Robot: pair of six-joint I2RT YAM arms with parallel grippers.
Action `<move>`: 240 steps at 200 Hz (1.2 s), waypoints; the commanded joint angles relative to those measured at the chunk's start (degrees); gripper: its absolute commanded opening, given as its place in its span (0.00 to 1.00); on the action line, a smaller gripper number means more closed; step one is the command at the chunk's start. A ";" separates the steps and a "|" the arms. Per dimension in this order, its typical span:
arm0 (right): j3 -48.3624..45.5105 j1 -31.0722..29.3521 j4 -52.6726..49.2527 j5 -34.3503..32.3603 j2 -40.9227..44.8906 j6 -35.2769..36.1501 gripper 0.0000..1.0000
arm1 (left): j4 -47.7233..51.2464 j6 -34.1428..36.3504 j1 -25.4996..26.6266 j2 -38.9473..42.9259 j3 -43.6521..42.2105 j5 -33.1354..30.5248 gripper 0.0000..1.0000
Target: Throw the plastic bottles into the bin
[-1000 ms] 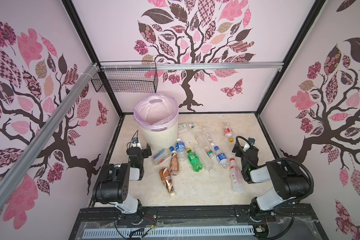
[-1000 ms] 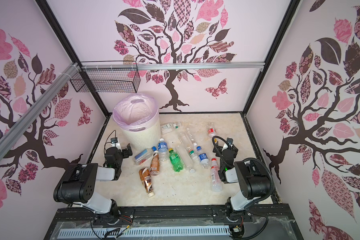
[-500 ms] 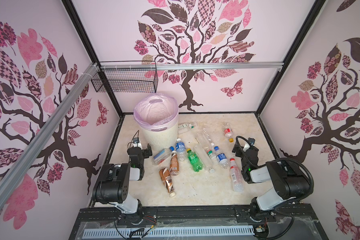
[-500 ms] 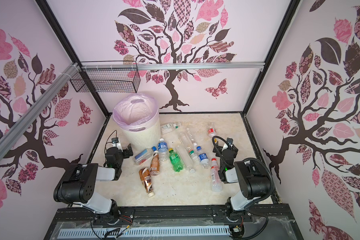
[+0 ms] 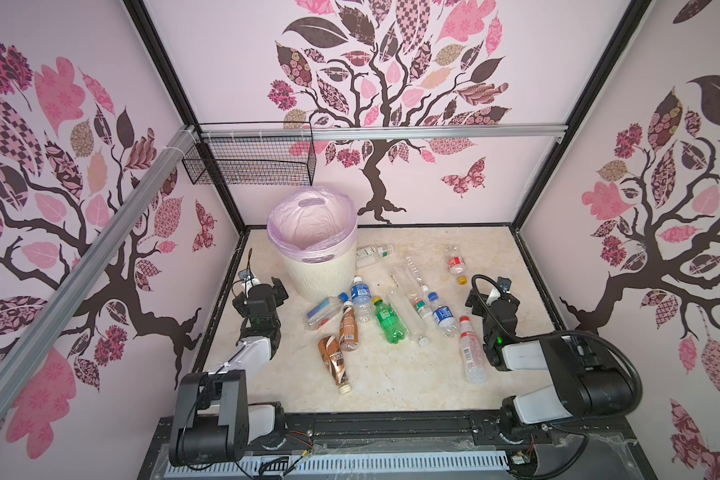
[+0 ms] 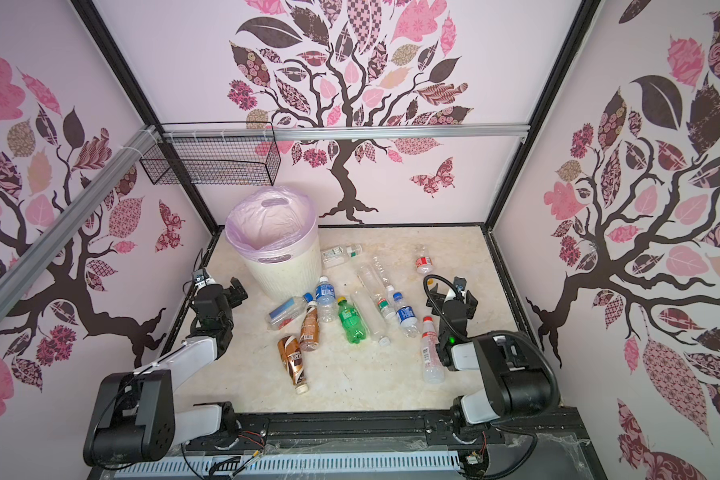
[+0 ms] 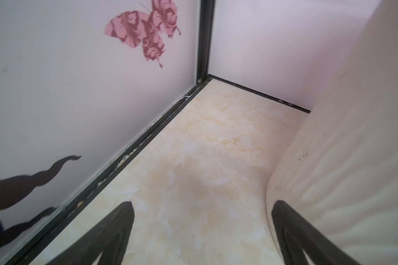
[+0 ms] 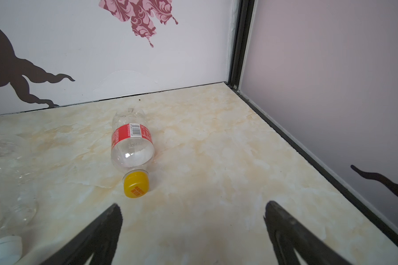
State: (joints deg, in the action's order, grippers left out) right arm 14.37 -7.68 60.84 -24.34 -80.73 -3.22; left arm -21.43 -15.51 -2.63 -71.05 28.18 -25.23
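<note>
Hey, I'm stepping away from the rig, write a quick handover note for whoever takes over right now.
Left gripper: open, empty, beside the bin wall.
Right gripper: open, empty, facing the yellow-capped bottle.
Bottles: about a dozen lie on the tabletop between the arms, the green bottle among them.
Done: nothing; no bottle shows inside the bin.
Left: pick up every bottle and drop it in.

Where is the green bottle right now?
In both top views the green bottle lies in front of the bin, between a blue-labelled bottle on its left and a long clear bottle on its right.
</note>
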 commanded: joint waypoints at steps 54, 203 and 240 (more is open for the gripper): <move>7.28 -0.18 -28.12 -6.79 17.99 -22.08 1.00 | 48.14 -19.80 1.47 12.32 17.35 3.18 0.98; 21.81 -15.84 -55.06 7.42 18.95 -17.30 0.99 | 73.14 -28.70 18.07 24.75 19.88 22.15 0.98; 21.98 -18.47 -55.48 8.37 17.48 -18.21 1.00 | 72.14 -32.60 26.70 25.35 16.12 20.26 0.98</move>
State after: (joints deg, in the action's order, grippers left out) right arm 35.42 -25.43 8.29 -14.72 -62.89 -22.20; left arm 49.78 -45.10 20.73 -45.23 47.33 -3.79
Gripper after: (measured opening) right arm 0.995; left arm 0.983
